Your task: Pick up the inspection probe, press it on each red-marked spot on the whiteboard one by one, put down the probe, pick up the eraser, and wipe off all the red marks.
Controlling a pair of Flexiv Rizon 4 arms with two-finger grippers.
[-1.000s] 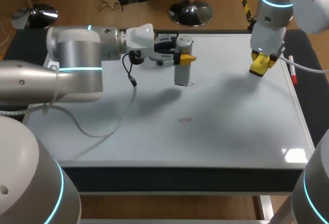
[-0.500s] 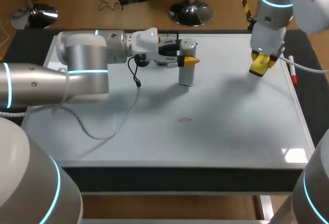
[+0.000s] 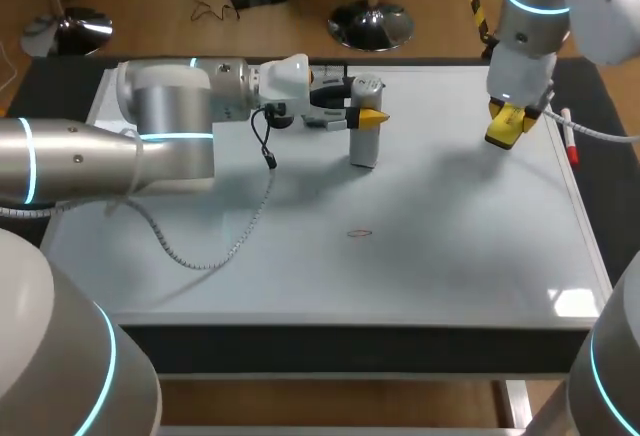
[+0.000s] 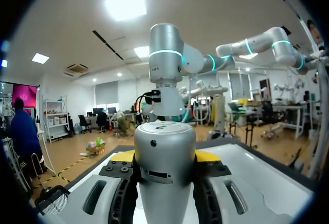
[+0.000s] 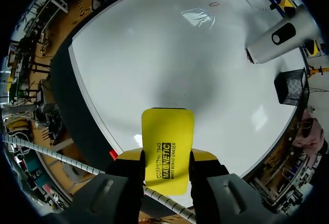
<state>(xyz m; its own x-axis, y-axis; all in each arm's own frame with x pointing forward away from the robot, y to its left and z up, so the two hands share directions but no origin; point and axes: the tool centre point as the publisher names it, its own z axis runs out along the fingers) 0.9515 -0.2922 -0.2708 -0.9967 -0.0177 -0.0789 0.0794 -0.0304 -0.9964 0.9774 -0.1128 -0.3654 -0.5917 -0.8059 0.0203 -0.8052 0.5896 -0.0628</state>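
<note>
Inspection probe [image 3: 363, 151], a silver cylinder, stands upright over the far middle of the whiteboard [image 3: 450, 256], its lower end down at the board's surface. The left hand [image 3: 364, 114] pinches it near the top, one yellow-tipped finger on each side. In the left wrist view the probe's rounded body fills the gap between those fingers. The left arm comes in low across the whiteboard's far left part, and a grey cable [image 3: 225, 241] hangs from it and trails over the board.

One small red mark [image 3: 360, 233] shows on the whiteboard, nearer the front edge than the probe and well apart from it. Whether another mark lies under the probe's foot cannot be told.

The right hand [image 5: 165, 165] hangs above the whiteboard's far right corner, clamped on the yellow eraser [image 5: 168, 131], which sticks out past its fingertips and is clear of the board. A red marker pen [image 3: 570, 144] lies along the whiteboard's right edge, just beside that hand. The whiteboard rests on a dark tabletop [image 3: 600, 196].
</note>
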